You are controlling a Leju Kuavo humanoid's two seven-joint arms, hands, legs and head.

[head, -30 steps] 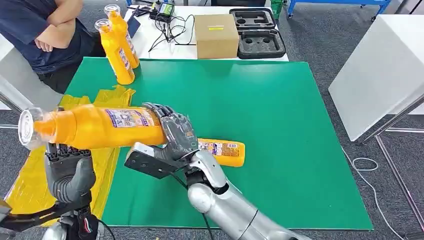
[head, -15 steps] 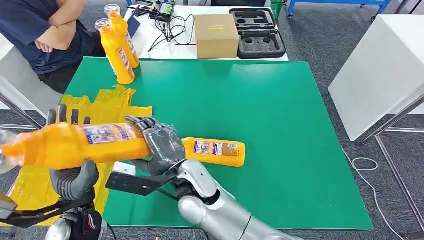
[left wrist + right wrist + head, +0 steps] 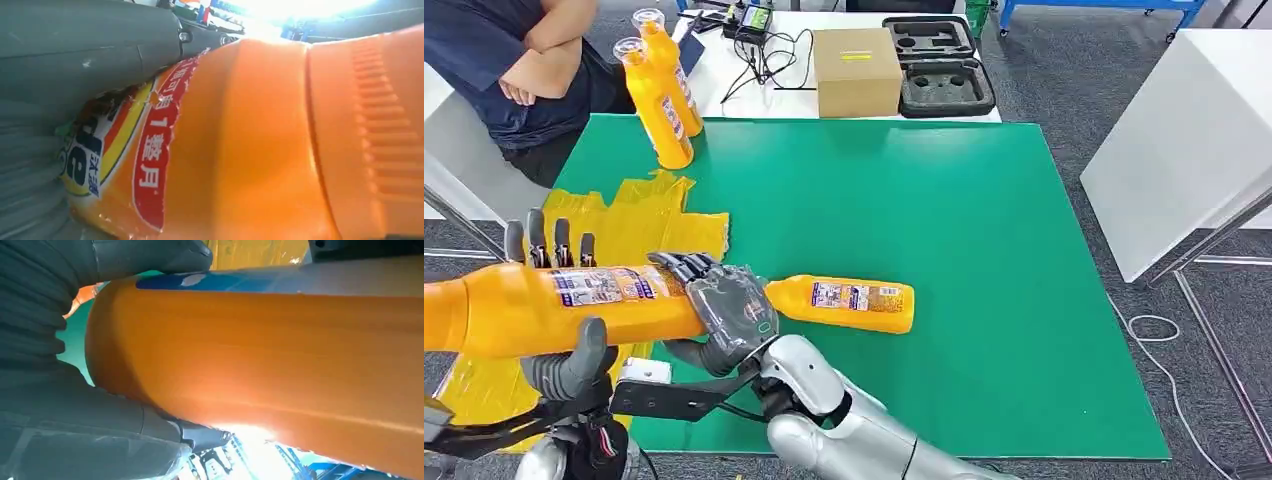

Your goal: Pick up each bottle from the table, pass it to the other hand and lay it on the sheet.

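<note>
The left hand [image 3: 559, 345] cups the orange bottle [image 3: 544, 308] held level over the yellow sheet [image 3: 639, 215]. The right hand [image 3: 724, 310] grips its base. At three o'clock, a second bottle [image 3: 849, 303] lies on the mat [image 3: 984, 250]; at twelve o'clock, two bottles [image 3: 659, 95] stand upright.

High head view down over table [image 3: 984, 250]; wrist views close against shared bottle [image 3: 554, 305].

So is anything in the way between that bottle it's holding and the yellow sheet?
Only the left hand. The held bottle hangs right above the yellow sheet, with the left hand beneath it and the right hand gripping its base.
</note>
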